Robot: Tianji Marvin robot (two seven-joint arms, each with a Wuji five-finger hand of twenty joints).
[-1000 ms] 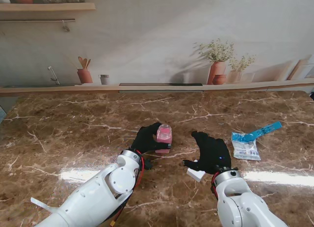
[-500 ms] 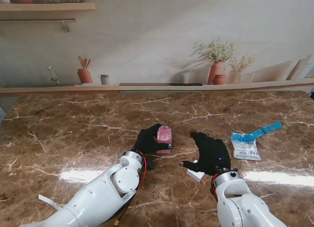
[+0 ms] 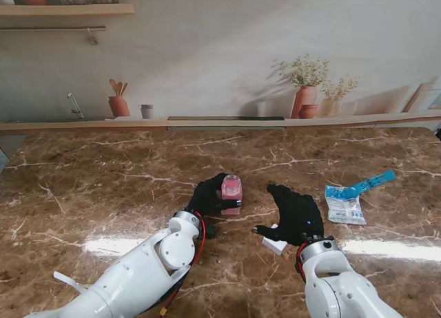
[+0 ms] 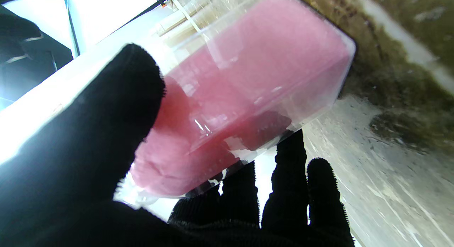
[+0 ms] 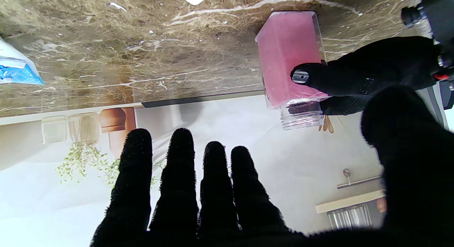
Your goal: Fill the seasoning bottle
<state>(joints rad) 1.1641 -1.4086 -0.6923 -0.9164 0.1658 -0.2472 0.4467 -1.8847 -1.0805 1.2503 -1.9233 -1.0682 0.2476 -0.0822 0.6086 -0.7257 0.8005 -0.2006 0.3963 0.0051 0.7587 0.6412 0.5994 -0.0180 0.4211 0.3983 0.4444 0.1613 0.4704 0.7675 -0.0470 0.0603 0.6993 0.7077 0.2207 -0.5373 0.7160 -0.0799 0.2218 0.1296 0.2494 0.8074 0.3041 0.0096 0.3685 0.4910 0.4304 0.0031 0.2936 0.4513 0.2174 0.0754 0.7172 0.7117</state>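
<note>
left hand (image 3: 207,195) gripping seasoning bottle (image 3: 231,193), right hand (image 3: 296,213) spread

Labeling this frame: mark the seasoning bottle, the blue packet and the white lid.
seasoning bottle (image 3: 231,192): stand view, pink-filled body, held by left hand (image 3: 205,196).
blue packet (image 3: 344,202): stand view, middle of the pouch.
white lid (image 3: 275,244): stand view, edge showing beside right hand (image 3: 295,211).

left hand (image 3: 209,196) gripping pink bottle (image 3: 231,193), right hand (image 3: 296,213) spread
</note>
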